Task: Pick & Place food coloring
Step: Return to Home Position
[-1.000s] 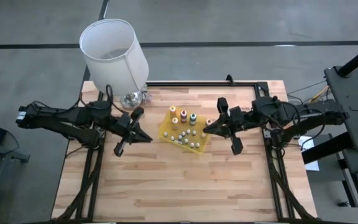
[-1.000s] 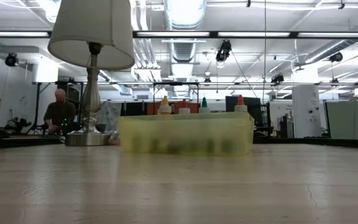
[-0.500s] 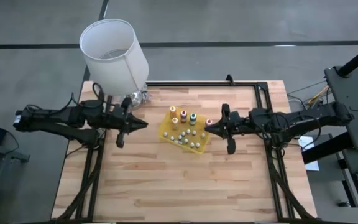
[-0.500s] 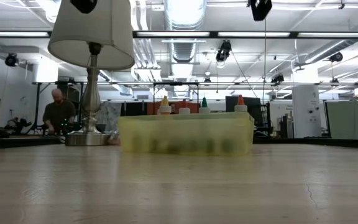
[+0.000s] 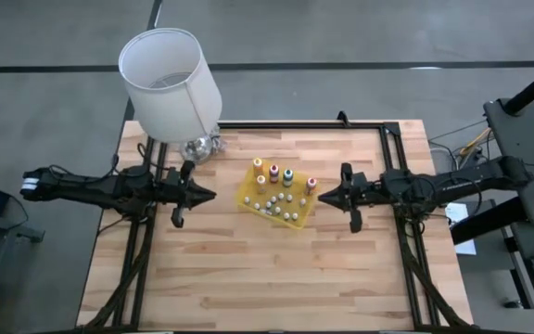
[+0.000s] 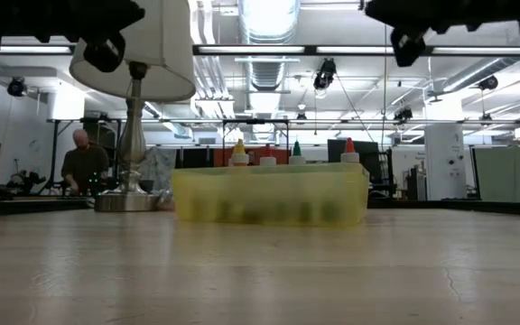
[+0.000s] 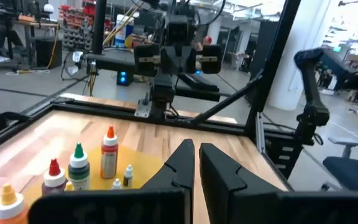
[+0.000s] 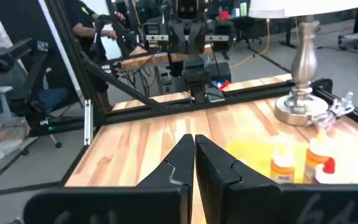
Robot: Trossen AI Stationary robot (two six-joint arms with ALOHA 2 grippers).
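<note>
High view: left gripper [image 5: 208, 194] and right gripper [image 5: 324, 197], clenched empty, have retreated from the food coloring [image 5: 273, 174] between them; placing appears complete.

The wooden table [image 5: 248, 269] carried 2 things directly on its top: a yellow tray [image 6: 269, 199] near the middle, and a lamp [image 5: 170, 83] with a white shade toward the far left corner.

From my end: table [image 5: 248, 278] is jointed wood strips, smooth satin finish. Tray [image 6: 269, 194] is translucent yellow plastic, frosted look. Food coloring bottles [image 7: 109, 155] are glossy plastic. Lamp shade [image 5: 193, 93] is matt white; lamp stem [image 6: 134, 126] is polished metal.
</note>
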